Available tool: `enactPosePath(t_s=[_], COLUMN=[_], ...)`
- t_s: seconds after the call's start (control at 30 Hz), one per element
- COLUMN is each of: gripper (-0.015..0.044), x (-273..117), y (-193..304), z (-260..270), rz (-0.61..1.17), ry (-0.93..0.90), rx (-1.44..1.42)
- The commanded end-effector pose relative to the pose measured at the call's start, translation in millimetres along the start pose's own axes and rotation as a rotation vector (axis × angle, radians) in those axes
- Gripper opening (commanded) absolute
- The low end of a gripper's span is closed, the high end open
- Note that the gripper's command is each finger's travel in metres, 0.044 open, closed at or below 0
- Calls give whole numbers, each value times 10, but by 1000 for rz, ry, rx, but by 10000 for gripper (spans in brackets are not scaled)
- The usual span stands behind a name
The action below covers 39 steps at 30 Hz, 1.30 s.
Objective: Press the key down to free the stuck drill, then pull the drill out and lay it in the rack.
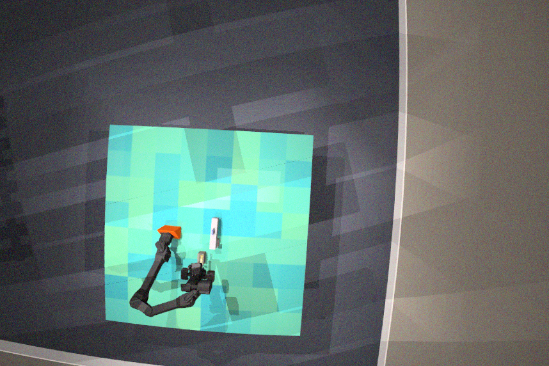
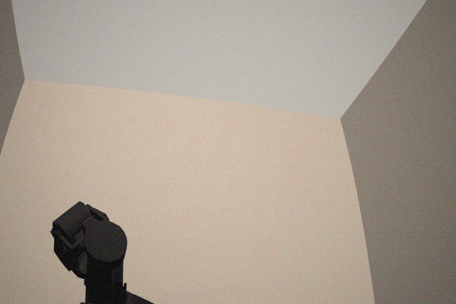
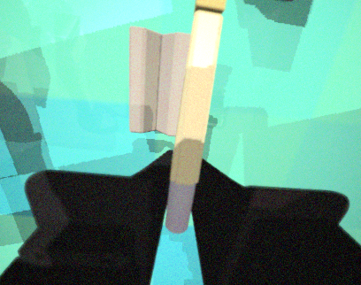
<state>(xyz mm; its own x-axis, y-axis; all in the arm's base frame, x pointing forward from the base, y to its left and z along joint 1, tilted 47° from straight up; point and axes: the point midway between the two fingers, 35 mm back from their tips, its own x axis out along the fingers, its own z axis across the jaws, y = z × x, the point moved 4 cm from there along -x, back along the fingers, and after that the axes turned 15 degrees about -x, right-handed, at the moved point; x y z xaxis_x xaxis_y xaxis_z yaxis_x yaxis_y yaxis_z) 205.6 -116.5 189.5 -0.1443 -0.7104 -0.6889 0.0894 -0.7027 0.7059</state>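
My gripper (image 3: 180, 157) is shut on the drill (image 3: 198, 97) (image 1: 202, 258), a long cream-coloured bar with a mauve rounded end. In the wrist view the bar runs from between the fingertips to the top edge, slightly slanted. The rack (image 3: 143, 80) is a pale pink block with a V-shaped groove. The drill passes across its right edge in that view, above it and not in the groove. In the top view the rack lies just beyond the gripper, partly under the drill. The white block (image 1: 214, 238) lies farther back and to the right, with a small dark blue mark; its key cannot be made out.
The arm's orange base (image 1: 170, 231) stands left of the white block. The dark arm (image 1: 153, 275) bends round the front left of the patterned mat (image 1: 283, 237). The exterior view shows only part of the arm (image 2: 105, 241) against bare walls.
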Motion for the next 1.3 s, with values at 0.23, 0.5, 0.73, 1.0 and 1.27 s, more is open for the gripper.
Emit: enactPosePath(t_s=[0.23,0.5,0.73,1.0,1.27], gripper=[0,0,0,0,0], x=[5,86,216,283,379], y=[-1,1,3,4,12], z=[179,207,214,216,214], rz=[3,3,4,4,5], ry=[3,3,3,3,3], rx=[-2,-2,-2,-1,-1])
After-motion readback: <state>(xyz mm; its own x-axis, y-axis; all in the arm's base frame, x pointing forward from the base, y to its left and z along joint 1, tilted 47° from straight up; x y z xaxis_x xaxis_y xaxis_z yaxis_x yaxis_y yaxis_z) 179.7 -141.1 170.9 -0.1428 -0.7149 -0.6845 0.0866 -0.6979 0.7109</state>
